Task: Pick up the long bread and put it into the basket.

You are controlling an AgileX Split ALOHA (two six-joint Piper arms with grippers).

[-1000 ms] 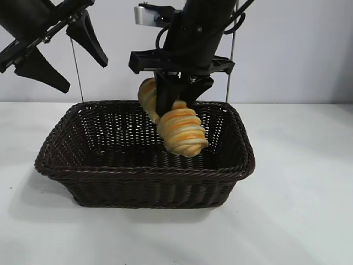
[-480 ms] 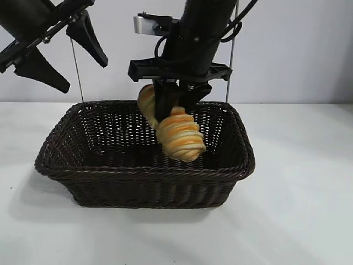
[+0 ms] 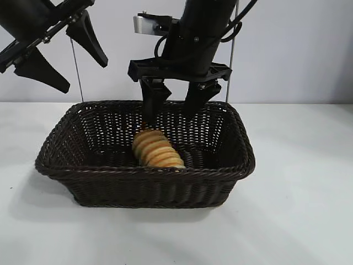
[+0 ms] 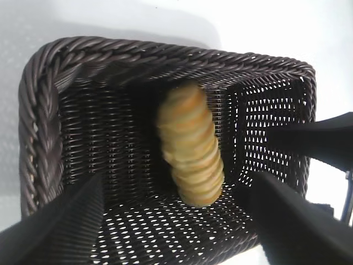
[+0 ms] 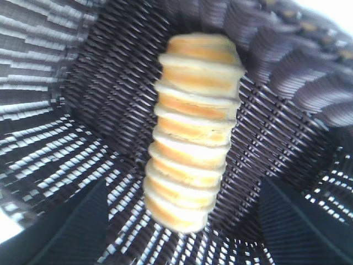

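The long bread (image 3: 156, 150), a ridged golden loaf with orange stripes, lies inside the dark woven basket (image 3: 143, 171), low behind its front wall. Nothing holds it. My right gripper (image 3: 172, 110) hangs open straight above the loaf, over the basket's back half, with nothing between its fingers. The right wrist view looks down on the bread (image 5: 193, 143) against the basket's weave (image 5: 287, 66), between the spread right gripper (image 5: 182, 232). My left gripper (image 3: 83, 76) stays raised at the upper left, open and empty. Its wrist view shows the bread (image 4: 190, 146) in the basket (image 4: 41, 143).
The basket stands on a white table (image 3: 298, 210) in front of a pale wall. Two thin upright rods (image 3: 76, 72) rise behind the basket. Bare table surface lies on both sides of the basket and in front of it.
My right gripper has opened and let go of the long bread. The loaf dropped from between the fingers down into the basket. The left arm has not moved.
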